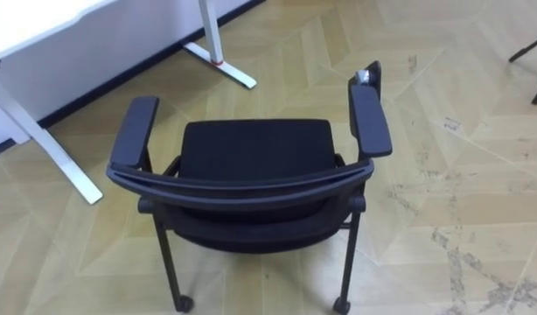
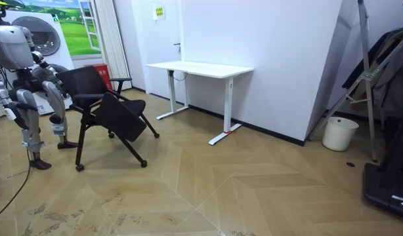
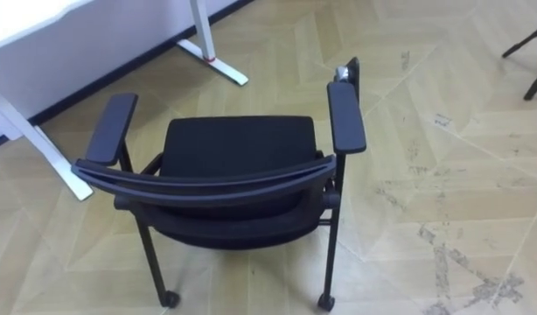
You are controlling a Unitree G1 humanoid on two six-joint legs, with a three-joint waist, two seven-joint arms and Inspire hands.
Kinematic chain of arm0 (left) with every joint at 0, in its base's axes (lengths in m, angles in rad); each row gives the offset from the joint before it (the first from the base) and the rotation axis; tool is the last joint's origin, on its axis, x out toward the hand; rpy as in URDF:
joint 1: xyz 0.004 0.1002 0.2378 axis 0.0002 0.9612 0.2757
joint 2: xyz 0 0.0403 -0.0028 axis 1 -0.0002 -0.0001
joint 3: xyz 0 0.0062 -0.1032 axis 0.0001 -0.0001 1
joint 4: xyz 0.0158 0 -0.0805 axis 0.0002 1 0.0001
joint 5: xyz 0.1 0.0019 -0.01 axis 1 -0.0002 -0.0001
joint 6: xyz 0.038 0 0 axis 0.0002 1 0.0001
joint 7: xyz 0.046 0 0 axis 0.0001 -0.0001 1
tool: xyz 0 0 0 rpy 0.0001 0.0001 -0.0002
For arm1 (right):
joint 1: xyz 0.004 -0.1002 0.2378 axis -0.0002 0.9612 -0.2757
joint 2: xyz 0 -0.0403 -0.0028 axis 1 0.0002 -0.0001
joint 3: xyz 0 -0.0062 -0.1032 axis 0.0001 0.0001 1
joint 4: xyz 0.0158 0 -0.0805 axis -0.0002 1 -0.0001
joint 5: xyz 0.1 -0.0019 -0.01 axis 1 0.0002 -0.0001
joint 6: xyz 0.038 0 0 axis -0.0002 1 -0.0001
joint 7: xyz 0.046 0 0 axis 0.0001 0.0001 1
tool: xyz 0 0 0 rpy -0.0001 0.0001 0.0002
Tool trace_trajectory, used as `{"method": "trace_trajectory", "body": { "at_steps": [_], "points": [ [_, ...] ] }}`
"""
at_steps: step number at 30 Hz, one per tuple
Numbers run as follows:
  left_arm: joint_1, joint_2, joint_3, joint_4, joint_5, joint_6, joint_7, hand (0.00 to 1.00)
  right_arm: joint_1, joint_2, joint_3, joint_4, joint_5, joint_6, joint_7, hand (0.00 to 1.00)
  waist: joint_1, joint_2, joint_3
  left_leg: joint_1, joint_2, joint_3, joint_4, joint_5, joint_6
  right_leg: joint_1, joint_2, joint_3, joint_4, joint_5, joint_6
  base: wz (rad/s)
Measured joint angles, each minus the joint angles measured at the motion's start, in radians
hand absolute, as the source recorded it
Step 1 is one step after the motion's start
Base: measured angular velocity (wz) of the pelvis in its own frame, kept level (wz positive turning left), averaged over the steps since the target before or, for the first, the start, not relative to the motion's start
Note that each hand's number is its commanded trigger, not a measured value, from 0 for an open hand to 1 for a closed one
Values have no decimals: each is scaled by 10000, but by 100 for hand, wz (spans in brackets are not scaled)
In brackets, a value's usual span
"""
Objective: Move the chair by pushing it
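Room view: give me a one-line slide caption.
Robot stands behind the black chair, with the white desk beyond it.

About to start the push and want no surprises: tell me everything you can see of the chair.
The chair is black, with a padded-looking seat, a curved backrest nearest the robot, two padded armrests and a thin, metal-looking frame on small casters. A dark panel, perhaps a folded writing tablet, hangs at one side. It stands upright on the wood floor, facing the white desk but short of it. Nothing lies on the seat.
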Motion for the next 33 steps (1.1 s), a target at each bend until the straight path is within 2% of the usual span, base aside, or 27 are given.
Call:
{"method": "trace_trajectory", "body": {
  "at_steps": [2, 7, 9, 11, 14, 18, 20, 22, 23, 27, 29, 33],
  "points": [
    [-27, 222, 57, -152, 407, 92, 568, 0, 6, -72, -10, 1, 2, 5, -22, 0, -21, 67, -2, 13, -5, 0, 13, 0, 0, 24, 0, 20, -7, 0, 0, 0],
    [-195, 468, 457, -1091, 973, 106, 1479, 0, 12, -227, -193, 0, -268, -5, -91, 0, -42, 175, 3, 259, -25, -20, -54, 0, 1, 256, -1, 66, -22, -2, 5, 0],
    [-292, 494, 767, -1514, 1523, 43, 1812, 0, -4, -305, -440, -2, -414, -13, -93, 0, -43, 232, -22, 278, -25, -13, -67, 0, 1, 243, 7, 189, -24, -13, 18, -4],
    [-701, 617, 935, -1656, 2044, 2, 2360, 0, 5, -411, -526, 4, -416, -14, -119, 0, -45, 251, -26, 260, -31, 1, -42, 0, 1, 234, 13, 284, -33, -21, 23, 0],
    [-981, 749, 954, -1679, 2131, -41, 2859, 0, 15, -490, -525, 5, -379, -8, -91, 0, -112, 292, -54, 265, -42, 26, -43, 0, 1, 222, 12, 383, -37, -25, 26, -3],
    [-988, 768, 999, -2318, 2134, -30, 3234, 0, 19, -544, -534, 9, -391, -7, -81, 0, -274, 366, -69, 242, -47, 33, -45, 0, 1, 192, 40, 640, -72, -21, 21, -1],
    [-1069, 859, 988, -2667, 2457, -38, 3545, 0, 3, -613, -538, 71, -425, -11, -74, 0, -316, 474, -137, 178, -48, 30, -49, 1, 1, 92, 38, 664, -18, -19, 18, -2],
    [-1104, 925, 993, -3063, 2976, -80, 3705, 0, 52, -605, -536, 97, -421, -10, -77, 0, -317, 502, -160, 199, -48, 29, -55, 1, 1, 97, 37, 678, -16, -19, 18, 0],
    [-1136, 928, 978, -3458, 3361, -84, 3813, 0, 110, -598, -508, 31, -436, -8, -76, 0, -317, 455, -131, 204, -48, 33, -60, 1, 1, 95, 34, 679, -15, -19, 18, 0],
    [-1398, 948, 900, -4148, 4669, -70, 3977, 0, 33, -586, -498, -14, -437, -8, -74, 0, -317, 412, -104, 271, -58, 33, -142, 14, 23, 124, 33, 682, -12, -19, 18, 0],
    [-1409, 947, 803, -4744, 5617, 14, 4008, 0, -41, -584, -510, 3, -519, -13, -73, 0, -436, 374, -78, 266, -57, 35, -132, 15, 24, 118, 35, 701, -13, -19, 18, 0],
    [-1602, 961, 729, -5688, 6733, 147, 4002, 0, -67, -565, -527, 3, -616, -8, -23, 0, -589, 372, -38, 178, -56, 11, -107, 16, 25, 70, 35, 680, -19, -19, 17, 2]
  ]
}}
